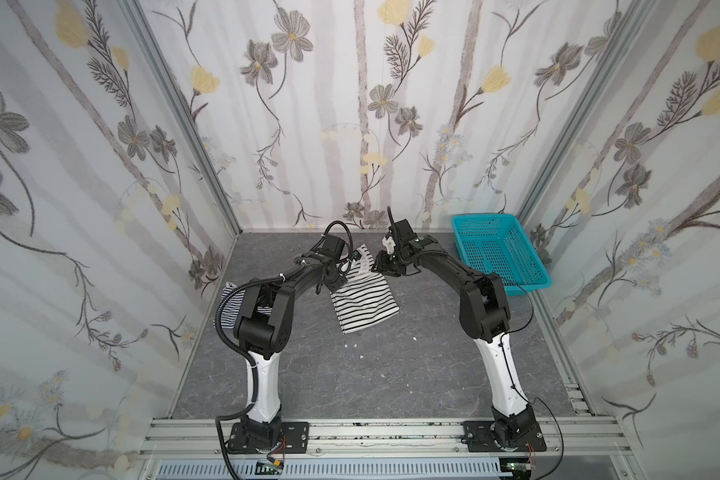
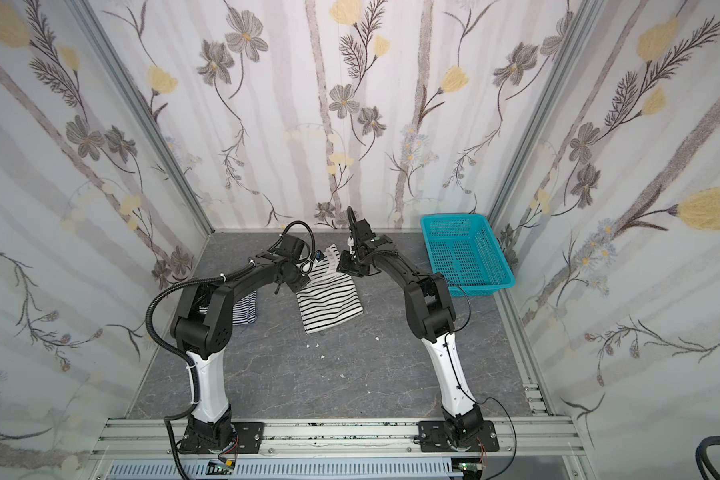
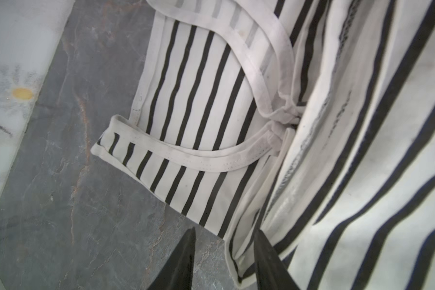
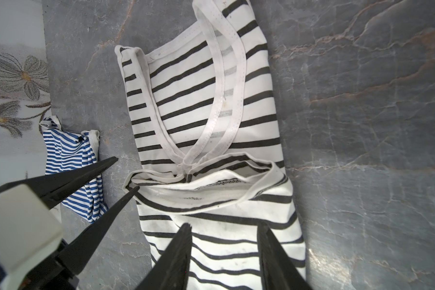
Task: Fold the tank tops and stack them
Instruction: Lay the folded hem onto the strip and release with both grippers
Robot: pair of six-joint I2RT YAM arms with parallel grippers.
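Black and tapered, the fingers (image 3: pixel 183 256) of the left gripper (image 3: pixel 225 232) stand apart with nothing pinched between them. Under the gap lie bare table and the edge of the black-and-white tank top (image 3: pixel 199 100). The right wrist view shows this gripper (image 4: pixel 124 174) spread at the top's side, one tip close by the corner of the doubled-over hem. Whether it touches the cloth I cannot tell.

The right gripper (image 4: pixel 224 226) is spread too, holding nothing, poised above the folded lower part of the same top (image 4: pixel 206 88).

That top (image 1: pixel 364 299) lies around the middle of the grey stone-look table (image 1: pixel 350 382). Its lower part is folded up so the hem sits at the base of the white-trimmed neckline, and its straps point toward the back wall. In both top views the grippers are at its far part: the left (image 1: pixel 335 286) at its left edge, the right (image 1: pixel 381 268) on its right.

The navy-and-white tank top (image 2: pixel 246 309) lies in a small bundle well apart to the left — near the side wall and partly hidden behind the left arm.

A teal basket (image 1: pixel 499 257) sits in the far right corner. Small white scraps (image 1: pixel 347 345) dot the table nearer the arms' bases.
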